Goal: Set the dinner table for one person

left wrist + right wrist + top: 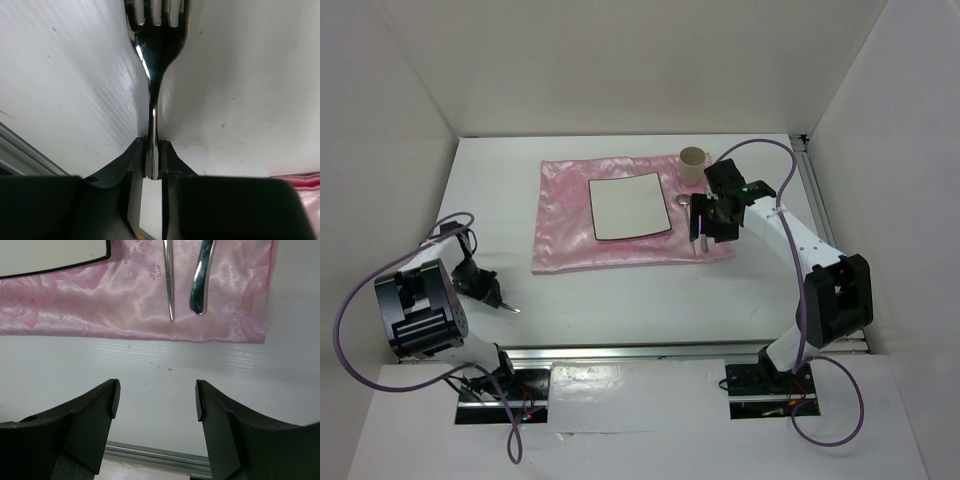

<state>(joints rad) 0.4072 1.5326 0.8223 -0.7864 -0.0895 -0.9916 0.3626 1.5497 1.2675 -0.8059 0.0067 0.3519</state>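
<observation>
The dinner table [630,300] is a white top with metal rails. A pink cloth [565,215] lies on it with a square white plate [628,205] in its middle and a beige cup [693,160] at its far right corner. My left gripper [496,298] hovers low over the near left of the table, shut on a silver fork [155,50] by its handle, tines pointing away. My right gripper [157,395] is open and empty over the cloth's right near edge. Two silver utensil handles [168,280] [201,282] lie side by side on the cloth ahead of it.
A silver rail [650,350] runs along the near edge, also seen in the right wrist view [150,452]. White walls enclose the table on three sides. A spoon bowl [682,201] shows just right of the plate.
</observation>
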